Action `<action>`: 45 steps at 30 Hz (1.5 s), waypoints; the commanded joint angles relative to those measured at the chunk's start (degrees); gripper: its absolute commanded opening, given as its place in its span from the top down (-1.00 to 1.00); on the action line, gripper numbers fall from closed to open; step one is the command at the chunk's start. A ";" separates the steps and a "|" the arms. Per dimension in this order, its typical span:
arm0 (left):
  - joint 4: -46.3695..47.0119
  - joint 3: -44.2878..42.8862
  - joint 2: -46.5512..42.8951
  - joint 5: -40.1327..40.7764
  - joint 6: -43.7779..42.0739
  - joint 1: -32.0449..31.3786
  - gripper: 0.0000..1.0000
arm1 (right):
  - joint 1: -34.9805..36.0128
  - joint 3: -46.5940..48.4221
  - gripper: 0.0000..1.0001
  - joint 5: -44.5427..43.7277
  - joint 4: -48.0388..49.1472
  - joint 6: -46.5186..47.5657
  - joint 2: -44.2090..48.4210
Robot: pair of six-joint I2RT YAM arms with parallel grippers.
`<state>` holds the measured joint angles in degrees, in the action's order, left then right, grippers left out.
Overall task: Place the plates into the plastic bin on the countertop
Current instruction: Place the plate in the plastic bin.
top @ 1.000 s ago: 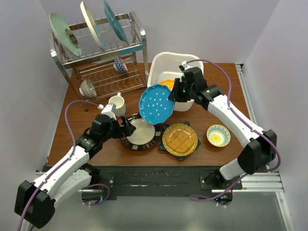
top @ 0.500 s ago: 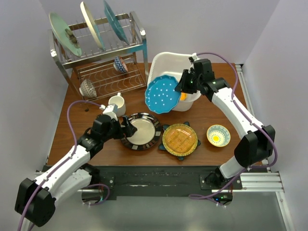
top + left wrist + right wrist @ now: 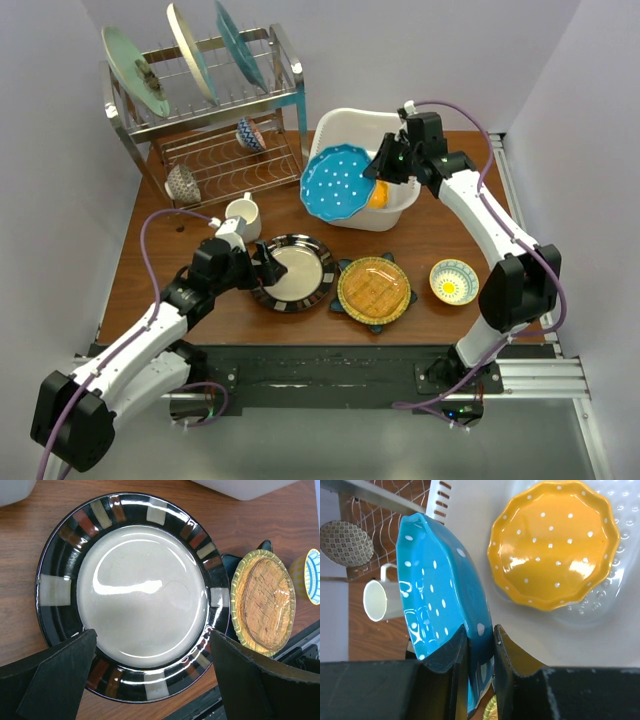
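Blue dotted plate (image 3: 338,183) carried over plastic bin (image 3: 350,118), right claw (image 3: 480,635) clenched on it; left claw (image 3: 152,635) spread

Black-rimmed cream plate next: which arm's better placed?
Left. The open left gripper hovers over the black-rimmed cream plate; the right gripper is shut on the blue dotted plate at the white plastic bin.

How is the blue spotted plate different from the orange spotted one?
The blue plate is tilted, pinched by the right end effector; the orange plate lies flat inside the white bin, untouched. Both are scalloped with white dots.
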<state>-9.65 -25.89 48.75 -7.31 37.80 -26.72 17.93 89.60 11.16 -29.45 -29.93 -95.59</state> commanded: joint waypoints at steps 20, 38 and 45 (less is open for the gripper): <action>6.22 2.86 2.05 -3.68 -0.62 -0.17 -1.00 | -8.62 6.81 1.00 3.70 11.35 -6.37 -6.53; 6.48 4.00 1.61 -3.59 -0.27 -0.17 -1.00 | -8.53 6.37 1.00 1.94 13.28 -7.33 -10.58; 6.49 4.18 1.52 -3.85 -0.36 -0.17 -1.00 | -8.62 7.16 1.00 0.01 13.46 -6.54 -12.25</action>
<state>-5.23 -21.93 50.76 -10.26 37.89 -26.76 9.32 91.72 10.26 -23.46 -34.57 -108.88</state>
